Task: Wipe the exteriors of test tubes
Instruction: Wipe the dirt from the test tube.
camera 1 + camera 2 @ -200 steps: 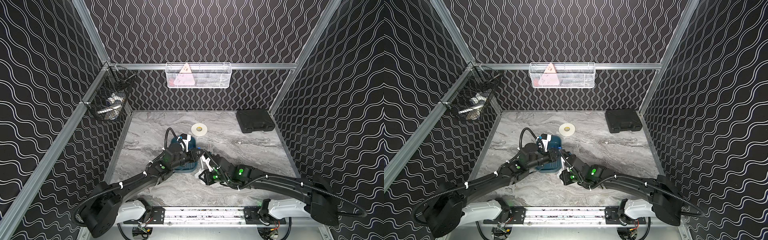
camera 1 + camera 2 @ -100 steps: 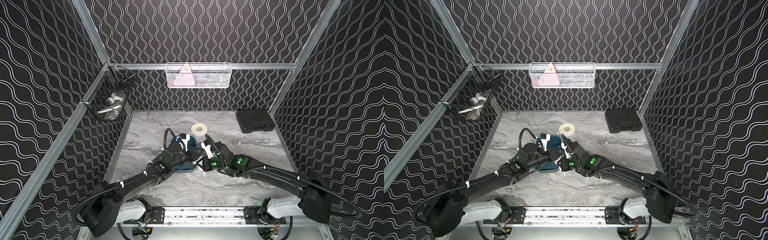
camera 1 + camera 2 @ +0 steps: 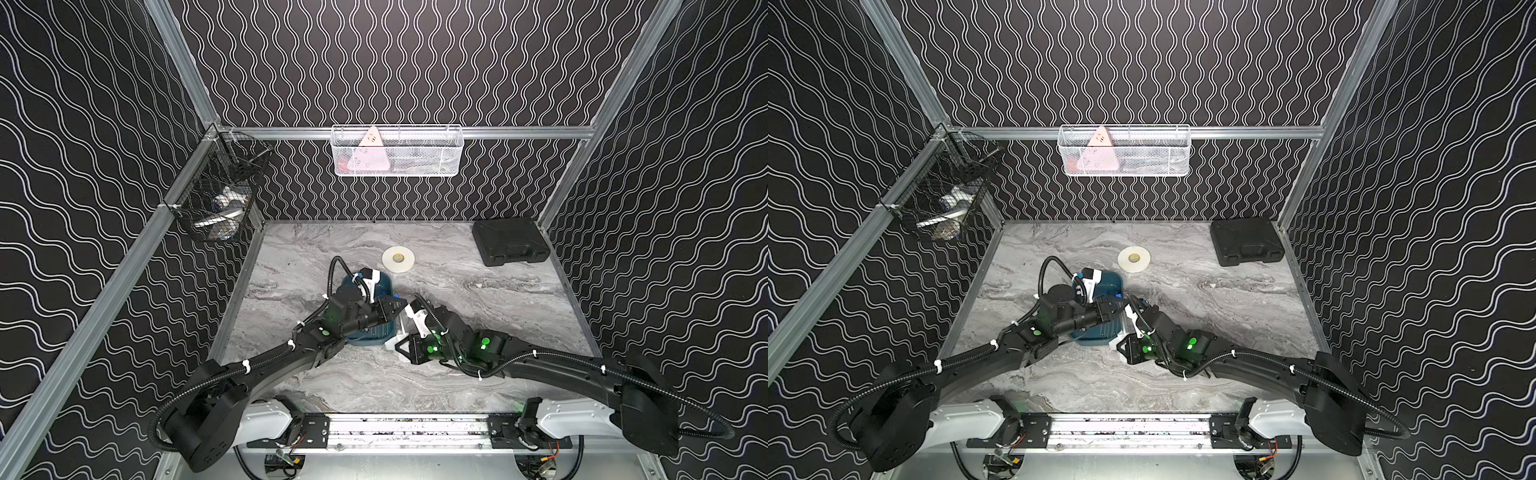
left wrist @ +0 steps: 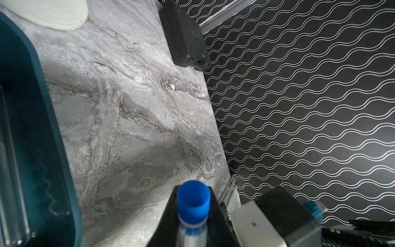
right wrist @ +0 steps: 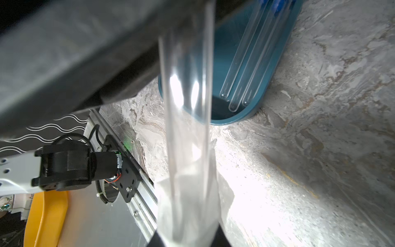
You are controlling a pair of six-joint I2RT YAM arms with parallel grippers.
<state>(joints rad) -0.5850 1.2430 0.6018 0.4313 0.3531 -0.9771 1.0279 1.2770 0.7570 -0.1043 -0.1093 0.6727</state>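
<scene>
My left gripper point(image 4: 193, 192) is shut on a clear test tube just below its blue cap point(image 4: 193, 201); in both top views it hangs over the teal tray point(image 3: 374, 332) point(image 3: 1100, 336). The held tube point(image 5: 188, 107) runs down into my right gripper point(image 5: 186, 239). That gripper is shut on a white tissue point(image 5: 192, 192) wrapped round the tube's lower part. In the top views the right gripper point(image 3: 401, 343) sits by the tray's near right corner, with the tissue point(image 3: 1116, 338) showing white there. Three more test tubes point(image 5: 245, 64) lie side by side in the tray point(image 5: 267, 96).
A white tape roll point(image 3: 398, 259) lies behind the tray. A black case point(image 3: 509, 241) sits at the back right corner. A white wire basket point(image 3: 397, 151) hangs on the back wall and a black one point(image 3: 216, 199) on the left wall. Both arms cross the front middle.
My right gripper slid with the tissue up the tube toward the cap, then back down toward the table's front. The left gripper has kept still, holding the tube.
</scene>
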